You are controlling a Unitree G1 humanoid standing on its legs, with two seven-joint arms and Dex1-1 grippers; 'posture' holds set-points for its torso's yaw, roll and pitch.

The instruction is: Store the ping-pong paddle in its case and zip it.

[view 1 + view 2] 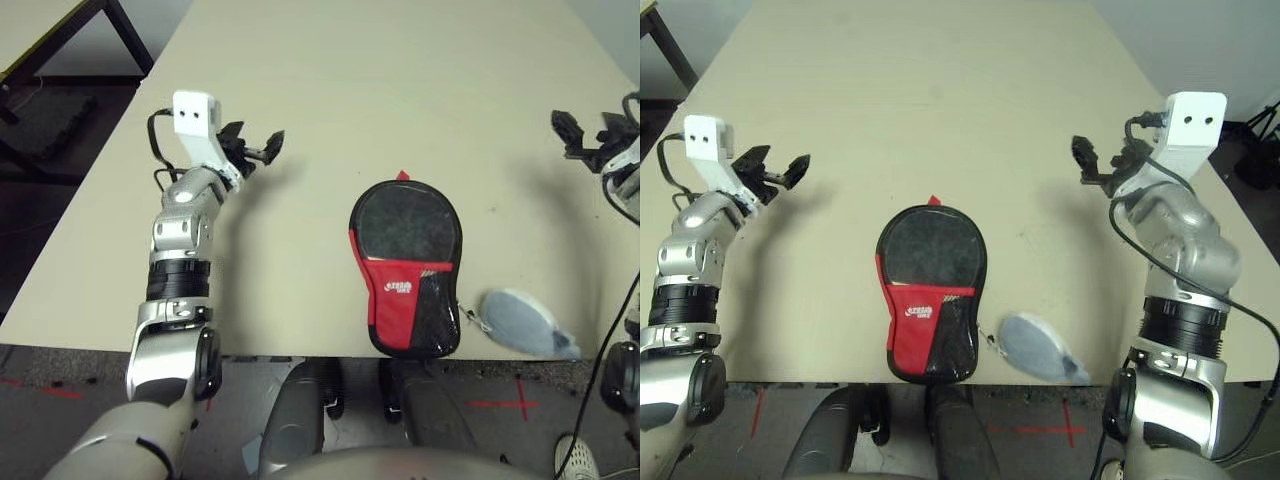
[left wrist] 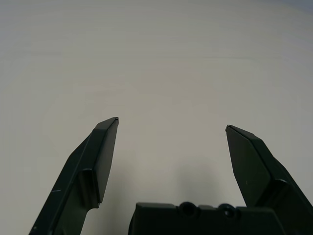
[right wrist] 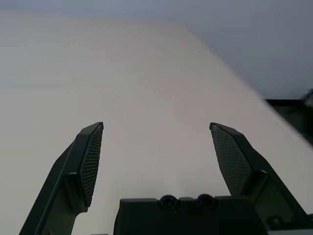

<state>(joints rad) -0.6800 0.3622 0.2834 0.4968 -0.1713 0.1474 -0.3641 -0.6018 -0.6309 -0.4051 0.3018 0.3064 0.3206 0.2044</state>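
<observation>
Both grippers, left [image 2: 166, 127] and right [image 3: 156, 126], have their fingers wide apart and hold nothing, raised well away to each side, probably because the work looks done. The case [image 1: 930, 295] lies flat near the table [image 1: 940, 100] front edge, seemingly closed, the ping-pong paddle presumably inside. A grey bundle [image 1: 1040, 347] lies just beside it.
</observation>
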